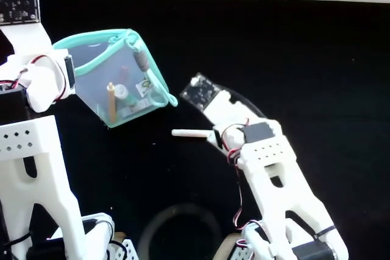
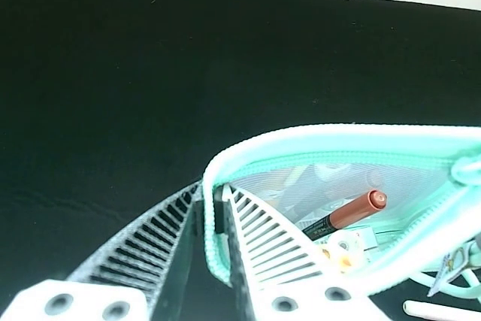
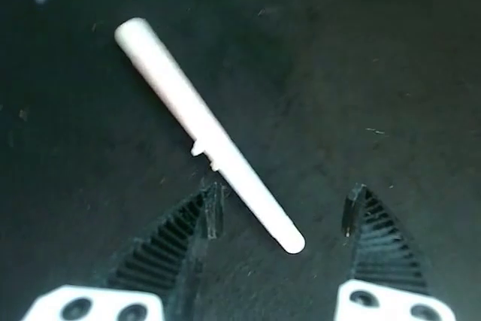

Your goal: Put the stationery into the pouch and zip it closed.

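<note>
On the matte black desk (image 1: 304,59), right fingers (image 3: 180,242) spread astride a slim white pen (image 3: 203,129); left fingers (image 2: 259,238) pinch the mint-trimmed translucent pouch (image 2: 338,137).

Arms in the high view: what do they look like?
Both the left arm and right arm are blocky white plastic with black motors, rows of small holes and thin red wires. Each wrist carries a dark circuit board. The right gripper has tapered ribbed fingers.

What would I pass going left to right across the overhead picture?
Left arm → pouch → pen → right arm
</note>
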Available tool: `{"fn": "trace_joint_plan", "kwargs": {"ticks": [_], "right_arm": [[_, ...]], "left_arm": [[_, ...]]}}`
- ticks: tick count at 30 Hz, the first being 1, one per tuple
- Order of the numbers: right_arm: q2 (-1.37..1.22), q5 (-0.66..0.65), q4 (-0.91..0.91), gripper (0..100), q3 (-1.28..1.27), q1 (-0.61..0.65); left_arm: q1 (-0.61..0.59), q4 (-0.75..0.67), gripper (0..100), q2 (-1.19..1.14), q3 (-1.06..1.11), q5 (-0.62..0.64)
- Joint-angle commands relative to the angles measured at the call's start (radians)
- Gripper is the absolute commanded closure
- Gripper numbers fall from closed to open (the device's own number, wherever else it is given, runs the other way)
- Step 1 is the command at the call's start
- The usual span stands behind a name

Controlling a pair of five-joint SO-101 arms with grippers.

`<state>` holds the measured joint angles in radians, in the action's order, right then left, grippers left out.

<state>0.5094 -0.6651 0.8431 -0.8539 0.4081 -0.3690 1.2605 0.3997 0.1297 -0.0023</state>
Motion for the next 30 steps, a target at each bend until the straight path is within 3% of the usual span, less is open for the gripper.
{"fn": "trace_joint_plan", "kwargs": {"ticks": [1, 5, 14, 19, 24, 30], "right_arm": [[0.024, -0.081, -0.058, 73.9, -0.051, 0.071], [0.012, -0.138, -0.302, 73.9, -0.177, 0.096], [-0.268, -0.210, -0.605, 73.9, -0.197, 0.101], [-0.458, -0.210, -0.638, 75.2, -0.090, 0.122], [-0.522, -0.190, -0.634, 99.8, -0.022, 0.120], [-0.453, -0.101, -0.631, 99.2, -0.031, 0.076]], "left_arm": [[-0.039, -0.029, 99, -0.024, -0.002, 0.003], [-0.045, -0.029, 99, -0.024, -0.002, 0.003], [-0.079, -0.023, 99, -0.024, -0.001, 0.003], [-0.079, -0.021, 99, -0.022, 0.004, 0.003], [-0.077, -0.021, 99, -0.022, 0.007, 0.003], [-0.077, -0.021, 99, -0.022, 0.007, 0.003]]}}
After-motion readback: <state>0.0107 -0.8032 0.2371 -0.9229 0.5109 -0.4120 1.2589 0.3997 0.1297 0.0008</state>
